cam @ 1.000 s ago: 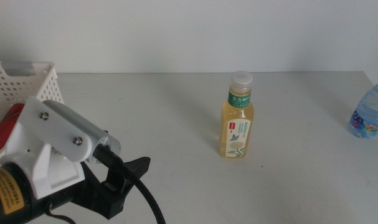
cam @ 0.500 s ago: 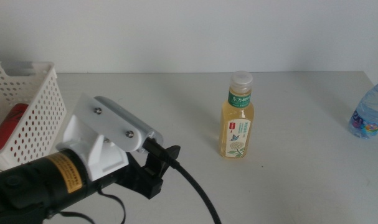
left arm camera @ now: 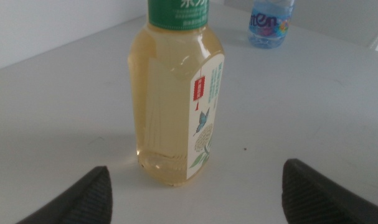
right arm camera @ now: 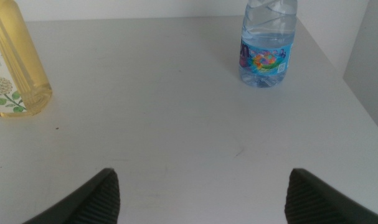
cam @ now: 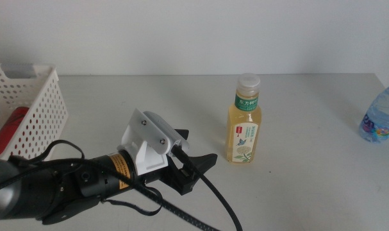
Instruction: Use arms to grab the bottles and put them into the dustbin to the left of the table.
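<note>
Bright, even light; soft shadows.

left end effector (cam: 197, 168) above the surface (cam: 309, 186), jaws apart, pointing at 3 o'clock toward the upright tea bottle (cam: 244, 122). water bottle (cam: 381, 114) at far 3 o'clock edge. dustbin (cam: 29, 106) at 9 o'clock, red can (cam: 5, 130) inside.

Looks like a lab or robot test setup rather than anyone's home. The desk (cam: 309, 192) is a plain light grey-white top pushed against a bare white wall (cam: 194, 32), no decor anywhere. A black robot arm (cam: 85, 186) with a white angular housing and a trailing black cable reaches over the desk from its left side. Only staged props sit around: a yellow tea bottle (cam: 244, 122) mid-desk, a water bottle (cam: 381, 115) at the right edge, a white perforated dustbin (cam: 24, 106) at the left edge.
</note>
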Motion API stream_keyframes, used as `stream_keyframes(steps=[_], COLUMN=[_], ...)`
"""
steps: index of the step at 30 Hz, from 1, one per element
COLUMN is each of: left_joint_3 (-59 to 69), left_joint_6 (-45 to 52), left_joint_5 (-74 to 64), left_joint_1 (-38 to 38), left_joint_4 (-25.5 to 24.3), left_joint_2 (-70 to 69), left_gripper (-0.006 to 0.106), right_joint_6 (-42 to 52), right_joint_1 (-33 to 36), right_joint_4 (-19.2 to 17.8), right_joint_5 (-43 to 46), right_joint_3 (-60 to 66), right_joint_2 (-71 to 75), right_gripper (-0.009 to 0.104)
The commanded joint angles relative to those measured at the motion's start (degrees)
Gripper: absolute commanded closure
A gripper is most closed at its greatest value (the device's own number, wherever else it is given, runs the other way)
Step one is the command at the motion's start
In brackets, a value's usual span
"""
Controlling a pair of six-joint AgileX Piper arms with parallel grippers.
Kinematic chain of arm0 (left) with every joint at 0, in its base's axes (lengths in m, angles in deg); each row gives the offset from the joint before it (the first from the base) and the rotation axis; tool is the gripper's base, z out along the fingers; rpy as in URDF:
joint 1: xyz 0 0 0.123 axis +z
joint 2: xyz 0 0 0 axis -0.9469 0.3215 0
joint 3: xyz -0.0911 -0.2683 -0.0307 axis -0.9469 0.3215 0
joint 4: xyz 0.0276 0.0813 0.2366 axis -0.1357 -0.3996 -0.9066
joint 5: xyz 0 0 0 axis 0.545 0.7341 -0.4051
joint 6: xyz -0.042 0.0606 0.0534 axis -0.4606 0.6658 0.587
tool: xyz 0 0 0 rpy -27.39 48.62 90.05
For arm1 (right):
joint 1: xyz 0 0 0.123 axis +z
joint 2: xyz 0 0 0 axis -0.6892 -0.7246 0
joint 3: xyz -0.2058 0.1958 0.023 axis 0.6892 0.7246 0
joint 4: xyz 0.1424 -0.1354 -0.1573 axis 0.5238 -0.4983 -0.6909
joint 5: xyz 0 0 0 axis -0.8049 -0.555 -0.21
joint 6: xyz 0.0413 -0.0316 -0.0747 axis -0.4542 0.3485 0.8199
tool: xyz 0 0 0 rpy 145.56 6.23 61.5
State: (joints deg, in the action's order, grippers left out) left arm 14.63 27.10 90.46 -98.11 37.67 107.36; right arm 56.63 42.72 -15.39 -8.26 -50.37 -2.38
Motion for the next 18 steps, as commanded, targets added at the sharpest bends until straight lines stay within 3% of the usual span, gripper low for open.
stream_keyframes(steps=[1,18], left_joint_3=[-3.3,-25.9], left_joint_6=[-2.7,-11.6], left_joint_5=[8.0,8.1], left_joint_1=[1.6,2.3], left_joint_4=[-2.7,-14.4], left_joint_2=[1.7,19.4], left_gripper=[0.007,0.007], right_joint_6=[0.5,0.5], right_joint_1=[-0.3,-0.3], right_joint_4=[-0.7,-0.7], right_joint_5=[3.5,3.5], right_joint_3=[-0.4,-0.4], right_joint_2=[1.2,1.2], right_gripper=[0.027,0.027])
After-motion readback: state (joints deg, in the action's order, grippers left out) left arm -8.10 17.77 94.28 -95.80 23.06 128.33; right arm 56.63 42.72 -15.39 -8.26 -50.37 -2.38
